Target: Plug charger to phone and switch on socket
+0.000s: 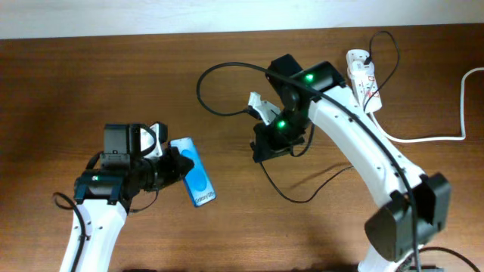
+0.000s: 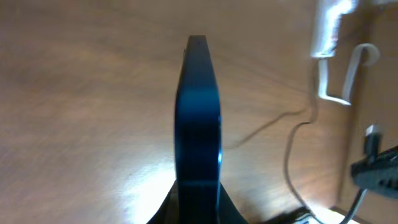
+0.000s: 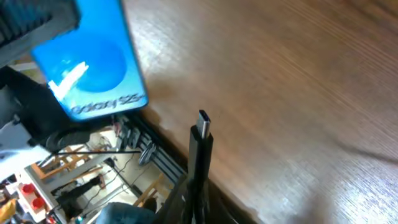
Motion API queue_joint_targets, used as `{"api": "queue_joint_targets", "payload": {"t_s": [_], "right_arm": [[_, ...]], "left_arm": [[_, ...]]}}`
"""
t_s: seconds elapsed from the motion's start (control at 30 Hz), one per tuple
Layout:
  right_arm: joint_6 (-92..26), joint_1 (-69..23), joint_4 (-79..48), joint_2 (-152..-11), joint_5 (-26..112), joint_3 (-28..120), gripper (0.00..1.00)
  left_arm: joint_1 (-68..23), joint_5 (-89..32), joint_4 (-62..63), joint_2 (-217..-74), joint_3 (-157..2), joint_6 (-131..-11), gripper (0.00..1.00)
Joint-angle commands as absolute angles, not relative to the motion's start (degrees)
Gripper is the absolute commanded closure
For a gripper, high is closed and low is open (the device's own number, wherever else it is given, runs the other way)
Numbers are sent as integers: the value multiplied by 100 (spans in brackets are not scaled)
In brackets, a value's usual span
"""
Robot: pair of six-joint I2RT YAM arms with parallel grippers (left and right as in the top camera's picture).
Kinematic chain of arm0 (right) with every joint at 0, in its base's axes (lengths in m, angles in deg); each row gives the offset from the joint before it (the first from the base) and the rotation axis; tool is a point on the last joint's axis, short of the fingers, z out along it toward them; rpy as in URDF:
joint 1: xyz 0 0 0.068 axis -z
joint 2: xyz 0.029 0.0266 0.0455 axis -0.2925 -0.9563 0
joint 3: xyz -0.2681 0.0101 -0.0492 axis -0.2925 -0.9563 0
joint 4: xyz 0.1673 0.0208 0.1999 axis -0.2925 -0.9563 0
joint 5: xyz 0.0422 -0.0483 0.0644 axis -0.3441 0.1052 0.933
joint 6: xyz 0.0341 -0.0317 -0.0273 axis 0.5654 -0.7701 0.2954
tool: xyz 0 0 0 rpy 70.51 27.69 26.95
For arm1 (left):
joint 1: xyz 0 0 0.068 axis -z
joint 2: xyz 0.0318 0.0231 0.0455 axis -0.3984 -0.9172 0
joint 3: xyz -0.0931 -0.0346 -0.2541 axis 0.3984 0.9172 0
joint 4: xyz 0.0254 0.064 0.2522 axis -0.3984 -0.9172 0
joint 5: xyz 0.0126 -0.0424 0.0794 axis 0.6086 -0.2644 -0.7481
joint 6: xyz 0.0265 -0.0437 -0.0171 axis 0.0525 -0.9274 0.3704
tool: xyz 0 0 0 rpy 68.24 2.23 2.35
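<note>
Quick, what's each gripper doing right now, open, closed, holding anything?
The left gripper is closed on the phone.
The right gripper is closed on the charger just behind its plug tip.

The socket [image 1: 364,81] lies on the counter [image 1: 76,83] toward 1 o'clock, its thick cord [image 1: 427,138] running off toward 3. The phone [image 1: 194,181] sits in the left claw [image 1: 181,171] at 8 o'clock. The right claw [image 1: 260,150], near the centre, holds the charger [image 1: 227,67] by its plug at 3 o'clock from the phone, apart from it. The charger's cable trails toward 5.
</note>
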State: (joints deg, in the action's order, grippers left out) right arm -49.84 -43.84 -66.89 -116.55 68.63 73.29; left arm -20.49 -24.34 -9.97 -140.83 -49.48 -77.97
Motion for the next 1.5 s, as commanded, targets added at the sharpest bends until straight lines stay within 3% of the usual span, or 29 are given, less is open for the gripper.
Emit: {"api": "queue_joint_targets", "payload": {"t_s": [0.0,0.2,0.37,0.5,0.63,0.9,1.03,1.27,1.47], "right_arm": [[-5170,-4587,-6873,-11150,7086,7358,95],[-5319,-4775,-7133,-9869,8036,7358,95],[-5231,-4775,-6221,-8811,8554,7358,96],[-5238,-4775,-5699,-9006,9101,7113,96],[-5270,-4775,-3716,-9062,10113,5463,95],[-5284,-4775,-3080,-9062,9440,4881,96],[-5946,-4775,-3076,-9062,10403,4881,96],[-5397,-4781,-3061,-9478,10587,4877,96],[-5402,-4781,-3056,-9954,11007,4877,95]], "left_arm": [[-2065,-1709,-647,-14070,-4992,-7727,100],[-2102,-769,946,-14070,-4992,-7760,100],[-2653,42,3289,-14070,-4992,-9030,100],[-3055,470,5230,-14068,-4992,-10409,100],[-3168,593,6646,-14068,-4992,-11589,100],[-3800,1795,5674,-14070,-4992,-12560,100],[-3888,2354,5588,-14190,-4992,-12509,100],[-3863,2317,5582,-14208,-4992,-12144,100],[-3304,1893,5573,-14358,-4992,-12083,100]]}}
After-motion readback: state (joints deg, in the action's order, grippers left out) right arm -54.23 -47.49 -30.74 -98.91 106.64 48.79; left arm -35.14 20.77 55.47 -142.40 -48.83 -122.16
